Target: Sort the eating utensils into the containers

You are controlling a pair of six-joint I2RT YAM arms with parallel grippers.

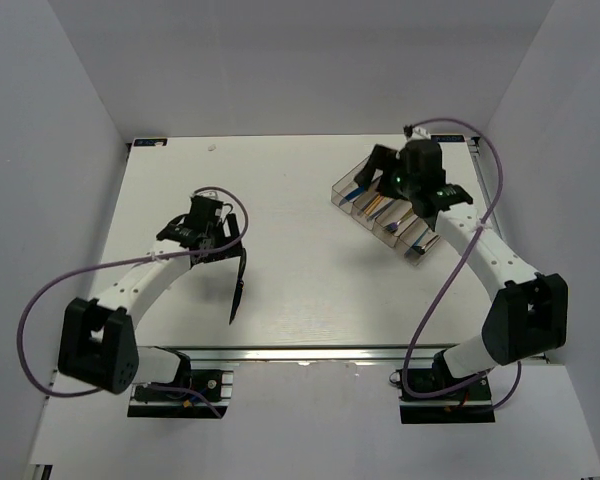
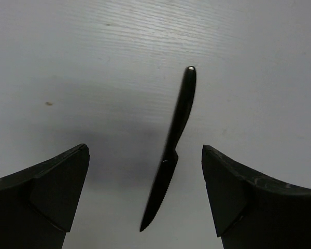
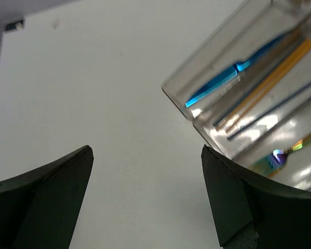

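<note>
A black knife (image 1: 237, 290) lies alone on the white table, left of centre. My left gripper (image 1: 228, 243) hovers just above it, open and empty. In the left wrist view the knife (image 2: 179, 119) lies between the spread fingers of that gripper (image 2: 145, 148), serrated blade toward the camera. The clear smoky tray (image 1: 420, 247) sits at the back right, holding blue, gold and iridescent utensils. My right gripper (image 1: 372, 170) is open and empty above the tray's far-left end. Its wrist view shows that gripper (image 3: 145, 150) over bare table, with the tray (image 3: 197, 111), a blue utensil (image 3: 217, 85) and gold chopsticks (image 3: 269, 78) at the upper right.
White walls enclose the table on the left, back and right. Purple cables loop from both arms. The table's front edge (image 1: 300, 350) is a metal rail just before the arm bases.
</note>
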